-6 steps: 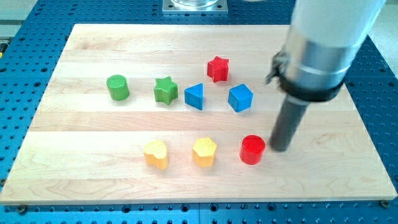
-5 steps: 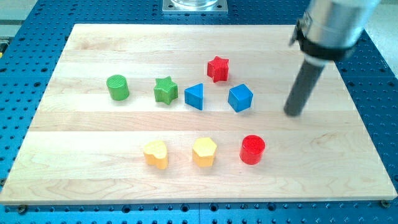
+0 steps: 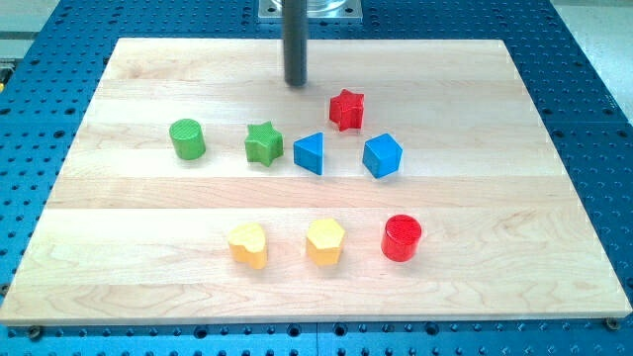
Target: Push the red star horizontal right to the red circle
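Red plastic star block (image 3: pixel 346 109) sits upper centre of the wooden board (image 3: pixel 148 257), untouched | red round cylinder block (image 3: pixel 402 238) lower right of centre, well apart | my tip (image 3: pixel 295 83) upper left of the star, probably placed to push it down-right | no fingers, only a bare rod

My tip (image 3: pixel 296 83) stands apart from the red star (image 3: pixel 346 109), at its 10 o'clock, bare tabletop (image 3: pixel 475 129) between them. At the star's 5 o'clock the blue cube (image 3: pixel 382 155) sits close; the blue triangle (image 3: pixel 310 153) sits at its 7 o'clock. The red circle (image 3: pixel 402 237) has open tabletop at its 3 o'clock; the yellow hexagon (image 3: pixel 325 241) stands at its 9 o'clock.
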Controlling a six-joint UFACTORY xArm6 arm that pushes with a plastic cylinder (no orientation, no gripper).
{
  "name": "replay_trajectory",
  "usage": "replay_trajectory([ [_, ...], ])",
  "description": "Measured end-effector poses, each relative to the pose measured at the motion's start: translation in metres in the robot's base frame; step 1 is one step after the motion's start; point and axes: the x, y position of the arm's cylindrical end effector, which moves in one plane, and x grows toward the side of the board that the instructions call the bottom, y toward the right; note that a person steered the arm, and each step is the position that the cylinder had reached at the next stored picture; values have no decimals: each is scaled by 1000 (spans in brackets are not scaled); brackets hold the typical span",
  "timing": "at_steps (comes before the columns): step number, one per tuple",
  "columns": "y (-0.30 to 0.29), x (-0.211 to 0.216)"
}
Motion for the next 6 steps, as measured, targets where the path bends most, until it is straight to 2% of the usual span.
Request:
replay_trajectory([
  [1, 52, 21],
  [2, 140, 21],
  [3, 113, -1],
  [4, 72, 20],
  [6, 61, 57],
])
